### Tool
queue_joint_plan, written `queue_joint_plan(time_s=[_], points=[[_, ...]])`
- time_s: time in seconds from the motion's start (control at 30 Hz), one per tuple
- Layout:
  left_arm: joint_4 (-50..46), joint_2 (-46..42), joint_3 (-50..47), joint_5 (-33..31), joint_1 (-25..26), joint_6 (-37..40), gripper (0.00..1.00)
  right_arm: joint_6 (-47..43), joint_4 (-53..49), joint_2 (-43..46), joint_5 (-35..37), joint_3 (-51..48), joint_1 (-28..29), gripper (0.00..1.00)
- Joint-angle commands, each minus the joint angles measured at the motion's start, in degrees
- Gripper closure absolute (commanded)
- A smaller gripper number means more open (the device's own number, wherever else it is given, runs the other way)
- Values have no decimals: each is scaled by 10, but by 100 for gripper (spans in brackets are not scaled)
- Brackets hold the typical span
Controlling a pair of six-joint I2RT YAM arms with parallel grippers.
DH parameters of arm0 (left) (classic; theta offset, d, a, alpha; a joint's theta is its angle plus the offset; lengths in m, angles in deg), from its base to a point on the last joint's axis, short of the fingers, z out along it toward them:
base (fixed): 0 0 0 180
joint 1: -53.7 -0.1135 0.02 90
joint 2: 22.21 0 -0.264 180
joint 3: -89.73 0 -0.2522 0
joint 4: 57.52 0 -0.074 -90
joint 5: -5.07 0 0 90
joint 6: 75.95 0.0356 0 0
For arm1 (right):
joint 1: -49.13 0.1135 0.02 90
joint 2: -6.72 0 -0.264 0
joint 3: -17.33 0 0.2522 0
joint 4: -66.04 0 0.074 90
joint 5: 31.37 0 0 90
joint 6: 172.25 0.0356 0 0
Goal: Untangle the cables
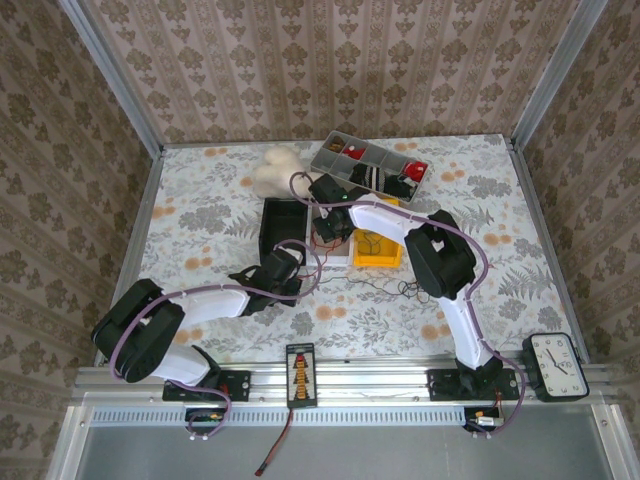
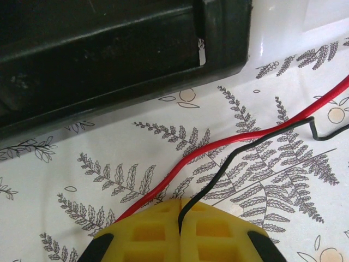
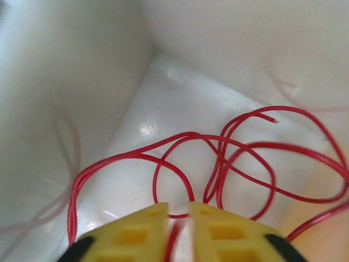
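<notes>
Brown damask wallpaper covers three walls [image 1: 340,60], with metal posts [image 1: 112,80] in the far corners. The pale surface [image 1: 200,200], printed with ferns and orange flowers, is evenly lit. An aluminium rail [image 1: 380,378] runs along its near edge.

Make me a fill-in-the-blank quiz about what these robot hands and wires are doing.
1. The left gripper is shut on a ___ wire.
2. The red wire lies looped inside a ___ tub.
3. The right gripper has ___ fingers.

Missing words: black; white; yellow.
</notes>
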Motion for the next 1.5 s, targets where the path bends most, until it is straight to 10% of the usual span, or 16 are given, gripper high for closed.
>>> queue_joint_plan(time_s=[0.0, 0.3, 0.53, 0.87, 1.47], points=[[-17, 26, 9, 4, 11, 18, 100, 9, 19, 65, 16, -6, 0, 71], [-22, 18, 18, -5, 24, 25, 100, 31, 62, 138, 28, -52, 0, 47], [-25, -45, 16, 3, 23, 31, 100, 42, 111, 225, 4, -147, 0, 47], [-44, -250, -15, -56, -7, -25, 31, 51, 167, 351, -81, -317, 48, 47], [-220, -221, -6, 18, -110, -118, 34, 53, 158, 237, -156, -312, 127, 46]])
